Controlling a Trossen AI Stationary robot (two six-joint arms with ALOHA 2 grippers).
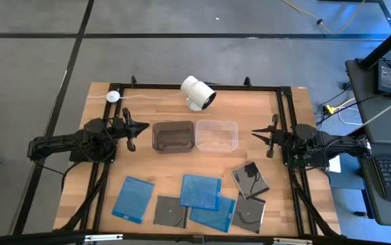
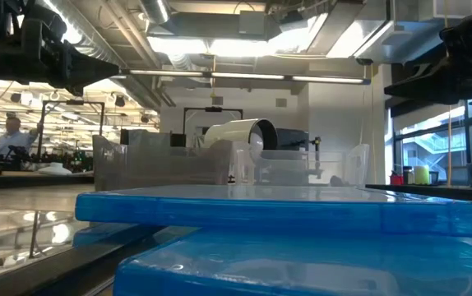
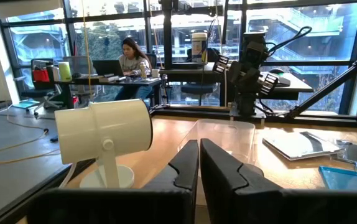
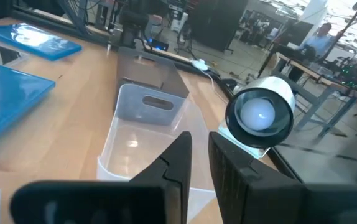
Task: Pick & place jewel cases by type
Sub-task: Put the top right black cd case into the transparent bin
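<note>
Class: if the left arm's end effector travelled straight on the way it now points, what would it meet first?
Probably the right arm's gripper: the left end effector, shut, points across the table at it, high enough to pass over the tubs.

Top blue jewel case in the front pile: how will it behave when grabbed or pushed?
The blue jewel case looks thin, flat and rigid, so probably stiff and light. It lies overlapping another blue case, so a push likely slides it or drags its neighbour. Glossy plastic suggests it could slip between the fingers.
</note>
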